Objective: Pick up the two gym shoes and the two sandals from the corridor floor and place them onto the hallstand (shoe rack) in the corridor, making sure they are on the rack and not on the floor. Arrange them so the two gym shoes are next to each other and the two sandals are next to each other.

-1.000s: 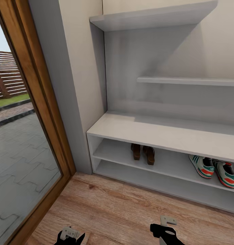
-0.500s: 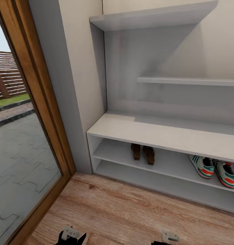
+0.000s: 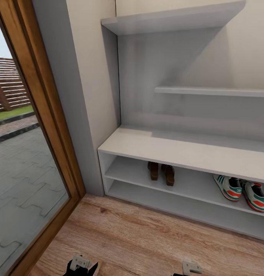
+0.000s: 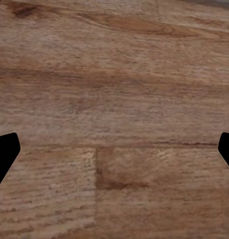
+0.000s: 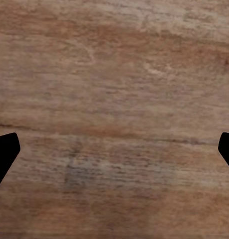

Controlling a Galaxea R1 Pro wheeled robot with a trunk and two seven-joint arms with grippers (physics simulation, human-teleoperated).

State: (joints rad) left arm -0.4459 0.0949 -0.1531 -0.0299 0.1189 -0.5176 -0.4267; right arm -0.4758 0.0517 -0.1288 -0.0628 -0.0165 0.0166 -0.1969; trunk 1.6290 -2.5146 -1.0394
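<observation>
Down at the lower edge of the head view, the left gripper [image 3: 81,265] and right gripper [image 3: 190,267] barely peek in; the wrist views show each one's black fingertips [image 4: 3,152] [image 5: 4,149] spread wide apart, released, with nothing between them but the corridor floor [image 3: 139,241], matte brown planks with streaked grain. Beyond stands the hallstand [image 3: 177,151], smooth pale grey-white with a long flat bench top, low shelves and wall shelves above. On its upper low shelf sit the two sandals [image 3: 161,172], narrow dark-brown leather, side by side, and the two gym shoes [image 3: 243,191], cream with green stripes and red-green heels, touching, well apart from the sandals. A wood-framed glass door [image 3: 32,153] is at the left.
</observation>
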